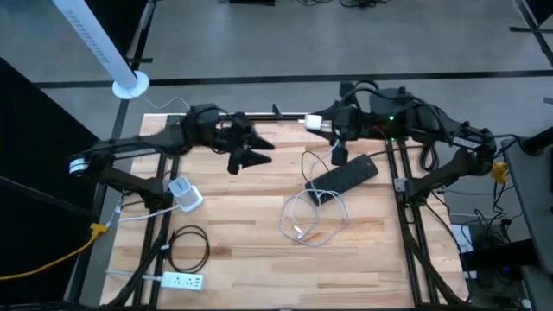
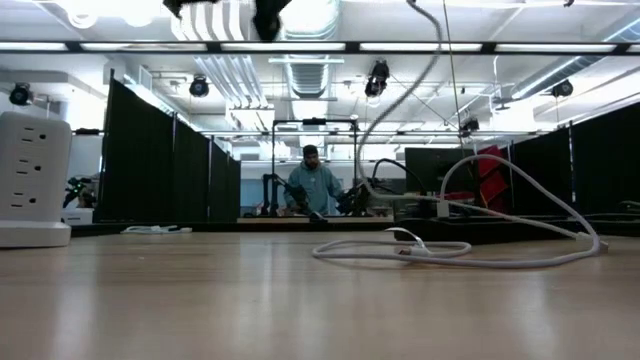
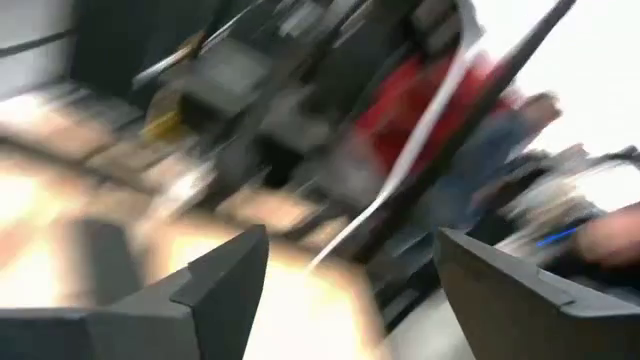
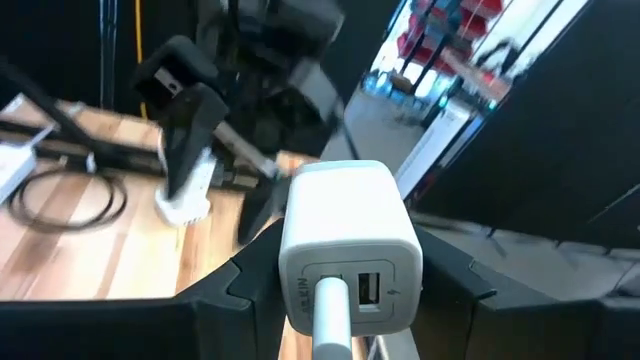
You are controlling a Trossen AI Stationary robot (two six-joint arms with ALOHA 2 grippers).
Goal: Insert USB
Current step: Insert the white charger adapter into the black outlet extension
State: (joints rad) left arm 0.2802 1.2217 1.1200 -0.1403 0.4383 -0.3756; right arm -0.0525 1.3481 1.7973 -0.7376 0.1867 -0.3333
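My right gripper (image 1: 316, 122) is raised over the table's far edge and shut on a white USB charger block (image 4: 350, 240). A white cable (image 4: 330, 315) sits in one of the block's two ports; the other port (image 4: 368, 289) is empty. The cable runs down to a loose coil (image 1: 311, 216) lying on the table, which also shows in the low view (image 2: 450, 250). My left gripper (image 1: 251, 149) hangs open in the air left of the block, about a hand's width away. Its fingers (image 3: 225, 275) have nothing between them. My right gripper pinches the charger block by its two opposite side walls (image 4: 290, 250), one finger (image 4: 245, 285) on each side. The port face points back at the wrist camera. The block is lifted clear of the table, and its cable hangs slack below it.
A black power strip (image 1: 346, 173) lies by the cable coil. On the left of the table are a white socket tower (image 1: 184, 194), a black cable loop (image 1: 190, 246) and a white power strip (image 1: 177, 281) at the near edge. A person (image 2: 312, 185) stands far behind the table.
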